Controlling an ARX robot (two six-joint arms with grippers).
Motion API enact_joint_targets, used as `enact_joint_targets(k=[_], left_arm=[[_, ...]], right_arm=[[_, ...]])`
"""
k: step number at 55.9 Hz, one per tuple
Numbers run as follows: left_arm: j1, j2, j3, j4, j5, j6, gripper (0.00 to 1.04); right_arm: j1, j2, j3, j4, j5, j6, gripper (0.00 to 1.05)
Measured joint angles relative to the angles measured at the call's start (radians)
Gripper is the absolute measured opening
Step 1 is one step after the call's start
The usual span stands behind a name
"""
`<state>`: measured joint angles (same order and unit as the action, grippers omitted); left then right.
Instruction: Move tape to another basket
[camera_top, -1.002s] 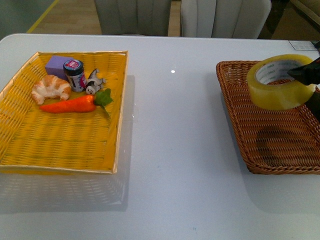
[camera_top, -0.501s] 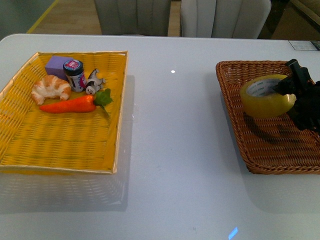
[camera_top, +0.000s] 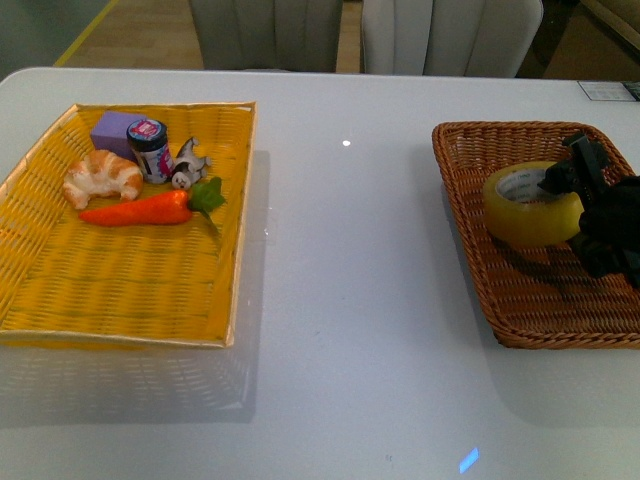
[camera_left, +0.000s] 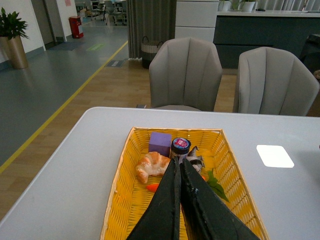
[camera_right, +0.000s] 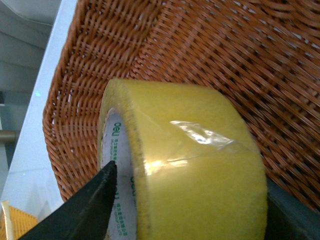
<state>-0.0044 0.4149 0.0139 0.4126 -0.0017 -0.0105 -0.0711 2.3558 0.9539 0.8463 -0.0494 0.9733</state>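
The yellowish tape roll (camera_top: 528, 208) with a white printed core sits low in the dark brown wicker basket (camera_top: 480, 250) at the right of the table. My right gripper (camera_top: 570, 180) is opening to let go of the tape, one finger inside the core and one outside. In the right wrist view the tape (camera_right: 190, 170) fills the frame between the fingers, over the brown basket weave (camera_right: 200, 50). My left gripper (camera_left: 178, 165) is shut and empty, above the yellow basket (camera_left: 120, 200); it is out of the front view.
The yellow woven basket (camera_top: 60, 290) at the left holds a croissant (camera_top: 102, 176), a carrot (camera_top: 140, 210), a purple block (camera_top: 112, 130), a small jar (camera_top: 149, 148) and a small figure (camera_top: 187, 165). Two grey chairs (camera_top: 450, 35) stand behind the table.
My right gripper has lowered the tape from above the brown basket down into it. The left arm has moved a little; the yellow basket's contents have not moved.
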Motion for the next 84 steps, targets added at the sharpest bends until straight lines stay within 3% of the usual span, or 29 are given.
enact_joint_targets(k=[7, 22, 39, 43, 45, 48, 50, 55, 63, 69, 74, 84], left_arm=[[0.000, -0.055, 0.000, -0.053, 0.000, 0.000, 0.02], [0.000, -0.152, 0.000, -0.149, 0.000, 0.000, 0.02], [0.000, -0.232, 0.000, -0.229, 0.000, 0.000, 0.02], [0.000, -0.346, 0.000, -0.375, 0.000, 0.000, 0.02], [0.000, -0.387, 0.000, -0.405, 0.002, 0.000, 0.02], [0.000, -0.398, 0.000, -0.407, 0.002, 0.000, 0.02], [0.000, -0.399, 0.000, -0.410, 0.002, 0.000, 0.02], [0.000, -0.400, 0.000, -0.412, 0.001, 0.000, 0.02], [0.001, -0.400, 0.000, -0.413, 0.002, 0.000, 0.02], [0.001, -0.400, 0.000, -0.413, 0.002, 0.000, 0.02], [0.001, -0.400, 0.000, -0.413, 0.001, 0.000, 0.02], [0.001, -0.400, 0.000, -0.413, 0.002, 0.000, 0.02]], right_arm=[[-0.019, -0.057, -0.072, 0.009, 0.002, -0.007, 0.97], [-0.065, -0.329, -0.248, 0.014, 0.000, -0.077, 0.96], [-0.107, -0.841, -0.536, -0.041, -0.015, -0.200, 0.95], [-0.141, -0.973, -0.707, 0.229, -0.153, -0.512, 0.76], [-0.145, -1.071, -0.775, 0.221, -0.170, -0.678, 0.68], [-0.148, -1.205, -0.847, 0.145, -0.178, -0.803, 0.57], [-0.148, -1.275, -0.879, 0.095, -0.172, -0.838, 0.52], [-0.111, -1.507, -0.929, -0.050, -0.127, -0.931, 0.27], [-0.068, -1.641, -0.930, -0.159, -0.080, -0.953, 0.01], [-0.041, -1.725, -0.931, -0.233, -0.058, -0.964, 0.02], [0.031, -1.790, -0.931, -0.293, 0.036, -0.966, 0.02], [0.065, -1.903, -0.932, -0.397, 0.047, -0.967, 0.02]])
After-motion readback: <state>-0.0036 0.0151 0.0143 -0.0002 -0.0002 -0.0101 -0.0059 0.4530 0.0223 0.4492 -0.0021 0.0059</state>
